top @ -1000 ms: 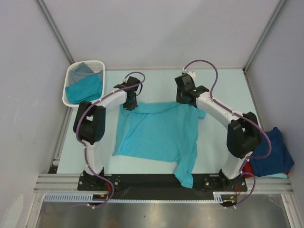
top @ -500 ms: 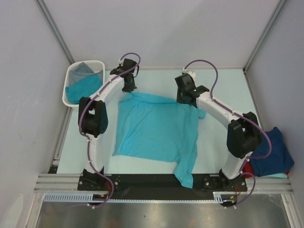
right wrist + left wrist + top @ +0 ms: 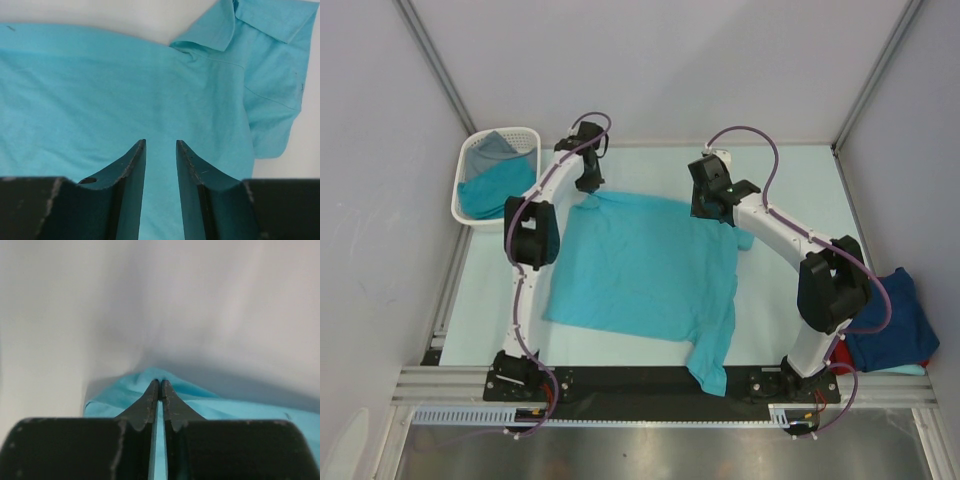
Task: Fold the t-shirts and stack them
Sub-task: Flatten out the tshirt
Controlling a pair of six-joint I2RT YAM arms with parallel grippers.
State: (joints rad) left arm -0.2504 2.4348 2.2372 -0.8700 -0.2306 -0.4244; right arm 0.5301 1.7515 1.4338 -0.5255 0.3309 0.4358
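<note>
My left hand [image 3: 160,383] is pinched shut on the far-left corner of the teal t-shirt [image 3: 645,270], and the cloth peaks up around my fingertips. The shirt lies spread almost flat on the worktop [image 3: 800,190] between my two arms, with one part trailing to the near edge. My right hand [image 3: 160,142] is over the shirt's far right part near a sleeve, fingers a narrow gap apart and gripping nothing, while a navy t-shirt [image 3: 895,320] lies at the right edge.
</note>
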